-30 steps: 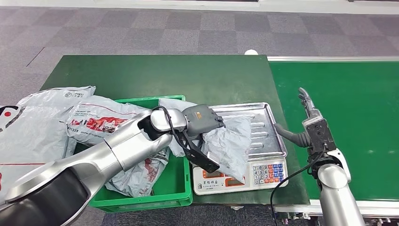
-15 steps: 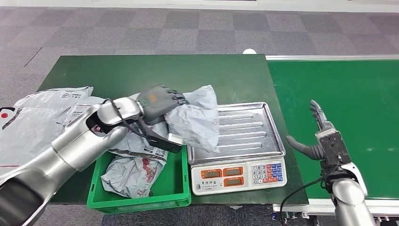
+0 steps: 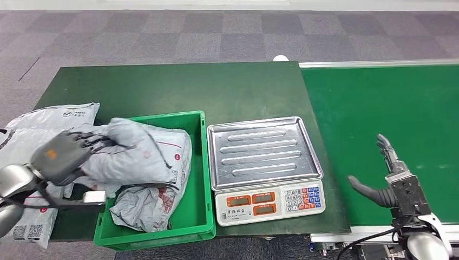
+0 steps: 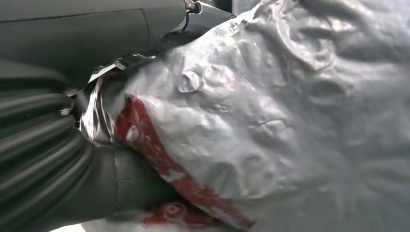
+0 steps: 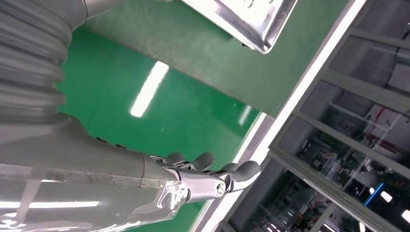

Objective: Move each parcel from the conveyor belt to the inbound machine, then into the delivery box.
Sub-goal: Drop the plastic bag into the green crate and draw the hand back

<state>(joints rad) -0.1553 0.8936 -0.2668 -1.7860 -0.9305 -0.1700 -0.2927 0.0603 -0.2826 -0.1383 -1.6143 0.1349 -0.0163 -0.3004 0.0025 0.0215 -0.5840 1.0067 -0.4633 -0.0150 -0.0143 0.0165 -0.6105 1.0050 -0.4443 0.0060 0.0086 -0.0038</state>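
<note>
Left hand: I see my left hand at the left rim of the green delivery box, fingers clamped on a crumpled grey parcel.
Held parcel: it hangs over the left part of the box, above the other bags; in the left wrist view its grey film carries a red printed patch and presses against the hand's ribbed cover.
Box contents: another grey parcel with red print lies at the bottom, partly under the held one; how many bags are beneath I can't quite make out.
Outside the box: white mailers lie on the counter to the box's left.
Inbound machine: the scale sits just right of the box, its steel tray bare, keypad and displays facing me.
Right hand: my right hand hovers over the green conveyor belt, fingers spread, thumb out to the side, holding nothing; the right wrist view shows its fingertips apart above the belt.
</note>
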